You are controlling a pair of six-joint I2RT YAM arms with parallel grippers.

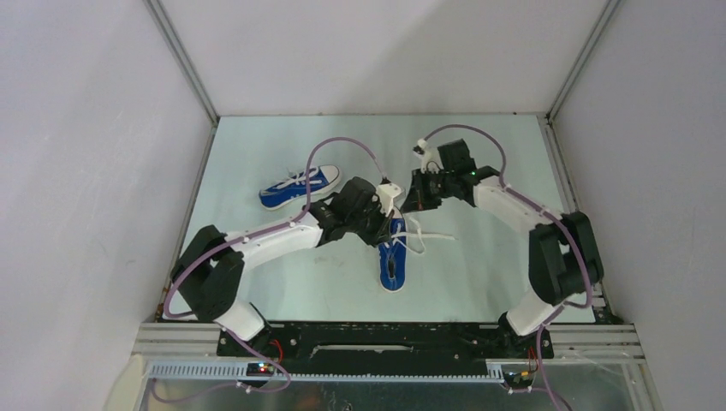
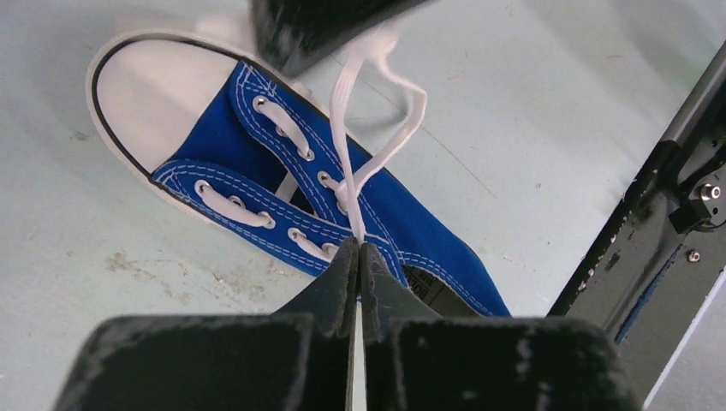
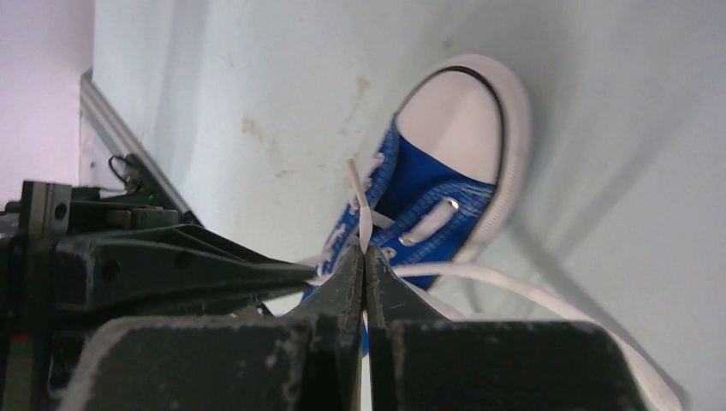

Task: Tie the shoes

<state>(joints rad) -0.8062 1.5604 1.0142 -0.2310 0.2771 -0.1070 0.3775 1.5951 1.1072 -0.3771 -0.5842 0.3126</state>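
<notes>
One blue shoe (image 1: 393,265) with white laces lies in the middle of the table, and its white toe cap (image 2: 154,90) shows in the left wrist view. My left gripper (image 2: 358,246) is shut on a white lace (image 2: 340,120) just above the eyelets. That lace runs up to my right gripper (image 1: 412,204), which hangs close over the same shoe (image 3: 445,120). The right gripper (image 3: 365,251) is shut on a lace whose tip (image 3: 355,184) pokes up past its fingertips. The second shoe (image 1: 298,188) lies on its side at the far left, untouched.
A loose lace end (image 1: 438,235) trails to the right of the middle shoe. White walls and metal rails (image 1: 202,171) close in the table on three sides. The table's edge and the black frame beside it cross the right side of the left wrist view.
</notes>
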